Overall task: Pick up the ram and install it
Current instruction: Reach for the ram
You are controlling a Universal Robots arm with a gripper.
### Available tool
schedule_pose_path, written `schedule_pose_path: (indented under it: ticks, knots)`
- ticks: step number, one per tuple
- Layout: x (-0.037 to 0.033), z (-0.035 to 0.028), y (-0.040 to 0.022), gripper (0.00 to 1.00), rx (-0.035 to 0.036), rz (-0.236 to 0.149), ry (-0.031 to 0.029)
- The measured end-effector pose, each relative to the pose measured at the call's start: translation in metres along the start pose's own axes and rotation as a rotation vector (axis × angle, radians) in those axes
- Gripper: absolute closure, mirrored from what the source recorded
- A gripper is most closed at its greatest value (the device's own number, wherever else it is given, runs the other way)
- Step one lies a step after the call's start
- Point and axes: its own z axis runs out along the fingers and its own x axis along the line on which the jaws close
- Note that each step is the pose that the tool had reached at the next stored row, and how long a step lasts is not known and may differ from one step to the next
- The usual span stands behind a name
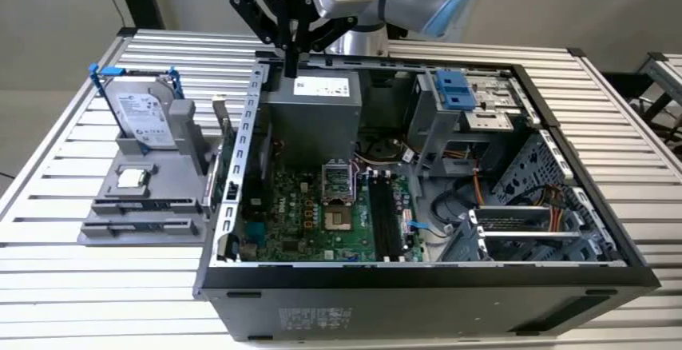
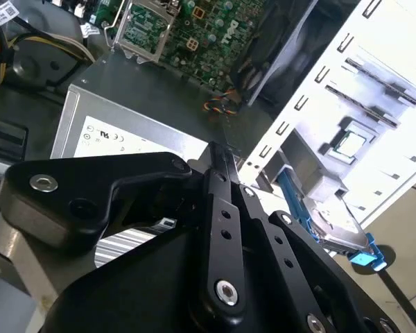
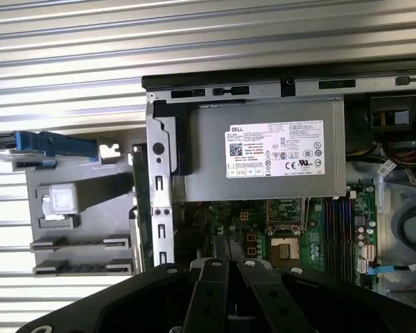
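Open computer case (image 1: 426, 278) on slatted tabletop (image 1: 64, 286) | ram (image 1: 220, 118) stands on edge in gray holder (image 1: 139, 206), at the exterior view's left, just beside case | hand (image 1: 290, 66) closed, holding nothing, above case's far corner, apart from ram

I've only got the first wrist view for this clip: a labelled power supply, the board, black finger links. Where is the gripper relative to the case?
Observer: In the exterior view the gripper hangs over the far rim of the case, by the power supply, pointing down.
Operator: Is it holding anything?
Observer: The second wrist view shows its fingers meeting at the tips, nothing between them.
Operator: What do the blue clips beside the case belong to?
Observer: A silver hard drive, standing upright in the grey holder at the exterior view's left.
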Motion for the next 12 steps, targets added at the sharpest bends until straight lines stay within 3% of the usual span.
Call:
schedule_pose_path:
  ticks: [3,7,8,12]
  knots:
    - [0.0016,0.0004,-0.0002,1.0,-0.0005,0.0,-0.0003]
    - [0.0117,0.001,-0.0009,1.0,-0.0002,0.0,-0.0018]
    - [0.0147,0.0012,-0.0011,1.0,-0.0005,0.0,-0.0079]
    - [0.0267,0.0022,-0.002,1.0,-0.0032,-0.002,-0.0455]
